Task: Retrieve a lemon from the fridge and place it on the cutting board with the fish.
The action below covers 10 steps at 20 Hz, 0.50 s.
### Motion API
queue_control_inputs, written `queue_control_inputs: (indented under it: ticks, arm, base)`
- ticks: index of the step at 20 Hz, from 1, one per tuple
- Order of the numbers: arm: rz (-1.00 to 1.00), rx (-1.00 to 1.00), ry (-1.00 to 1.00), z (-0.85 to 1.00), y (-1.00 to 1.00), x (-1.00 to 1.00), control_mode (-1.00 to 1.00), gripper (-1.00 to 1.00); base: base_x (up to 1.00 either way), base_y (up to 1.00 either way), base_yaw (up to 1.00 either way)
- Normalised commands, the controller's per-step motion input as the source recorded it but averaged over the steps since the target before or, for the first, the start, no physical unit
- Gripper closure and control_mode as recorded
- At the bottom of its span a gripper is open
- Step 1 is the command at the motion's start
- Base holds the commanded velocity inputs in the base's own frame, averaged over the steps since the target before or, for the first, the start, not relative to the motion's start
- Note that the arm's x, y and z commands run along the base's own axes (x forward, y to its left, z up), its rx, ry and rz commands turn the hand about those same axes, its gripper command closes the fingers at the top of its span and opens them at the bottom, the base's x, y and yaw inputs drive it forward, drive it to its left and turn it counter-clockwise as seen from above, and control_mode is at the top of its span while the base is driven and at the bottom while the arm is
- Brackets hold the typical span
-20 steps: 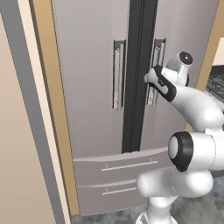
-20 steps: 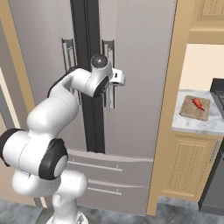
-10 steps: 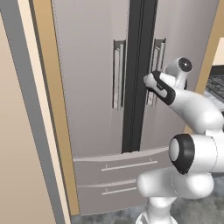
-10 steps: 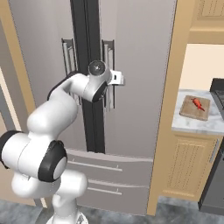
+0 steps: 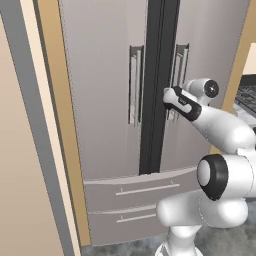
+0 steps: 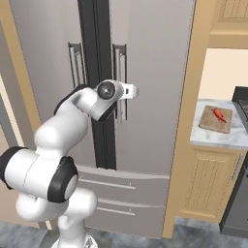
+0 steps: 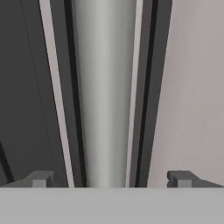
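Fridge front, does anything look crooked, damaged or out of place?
Nothing stands out. The fridge has both doors shut, bar handles straight and lower drawers flush. The gripper is open, its fingers either side of the right door handle. The fish lies on the cutting board.

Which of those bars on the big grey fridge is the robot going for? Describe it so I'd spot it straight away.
Start at the tall grey fridge, whose two upper doors meet at a black seam. A vertical bar handle stands on each side of that seam; the one meant is the right door's handle, beside the wooden cabinet. Unlike its twin, the left door's handle, it has the open gripper right at it, a finger to either side.
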Motion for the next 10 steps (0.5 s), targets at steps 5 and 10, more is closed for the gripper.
queue_control_inputs:
  ticks: [5, 10]
  arm:
    - [0.04, 0.00, 0.01, -0.01, 0.00, 0.28, -1.00, 1.00]
    - [0.00, 0.00, 0.02, 0.04, 0.00, 0.01, -1.00, 1.00]
  base:
    - [0.00, 0.00, 0.00]
    - [0.00, 0.00, 0.00]
